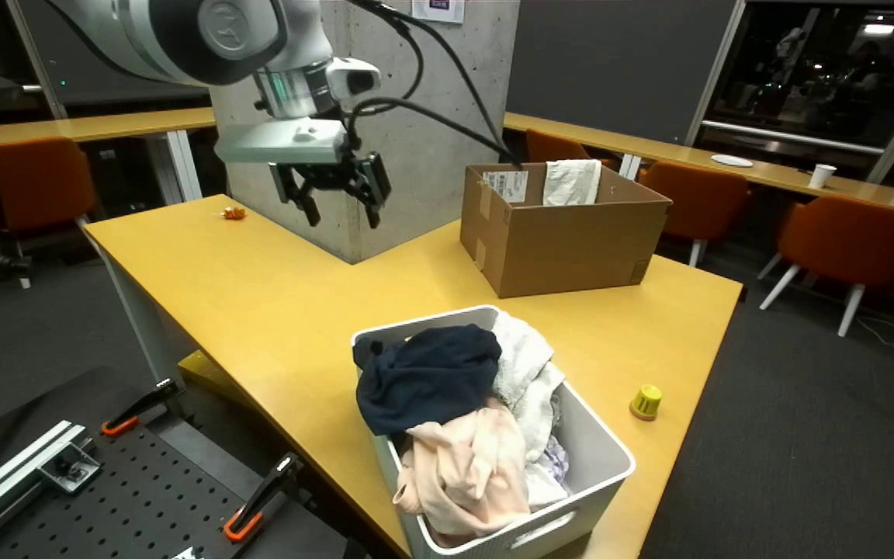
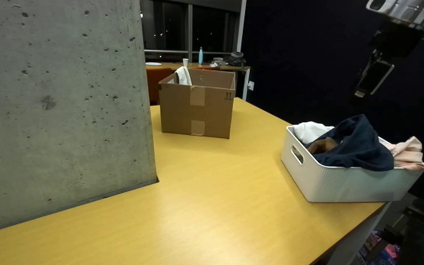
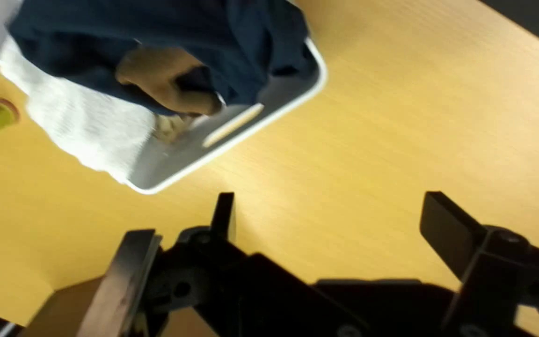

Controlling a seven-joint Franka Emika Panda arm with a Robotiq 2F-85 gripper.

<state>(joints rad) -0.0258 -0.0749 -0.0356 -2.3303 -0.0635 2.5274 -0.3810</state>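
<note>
"Closest in the wrist view come the jaws. Are they gripping anything?"

"No. They stand spread wide in mid-air, touching nothing, with worktop (image 3: 335, 201) showing through the gap."

"What lies first beyond the fingertips (image 3: 222, 213)?"

"The white bin (image 3: 180, 154), ahead of the jaws and lower, up and leftward in the wrist view. Its short end, with the hand slot (image 3: 233, 125), faces them, so its long axis runs away from them."

"And inside it?"

"The navy cloth (image 3: 171, 25) is heaped on top, towards that jaws-facing end. A brown fold (image 3: 155, 75) pokes out on its near side, and a white towel (image 3: 77, 117) drapes over the long side next to it. The pink cloth (image 1: 470, 466), in an exterior view, sits at the end farthest from the jaws."

"Behind them?"

"Part of a cardboard box (image 3: 56, 309), bottom left in the wrist view, partly hidden by the jaws."

"So what would a reach turn on?"

"That offset, I'd judge: the navy cloth is off ahead and below, along the bin's length, not straight between the fingertips."
</note>
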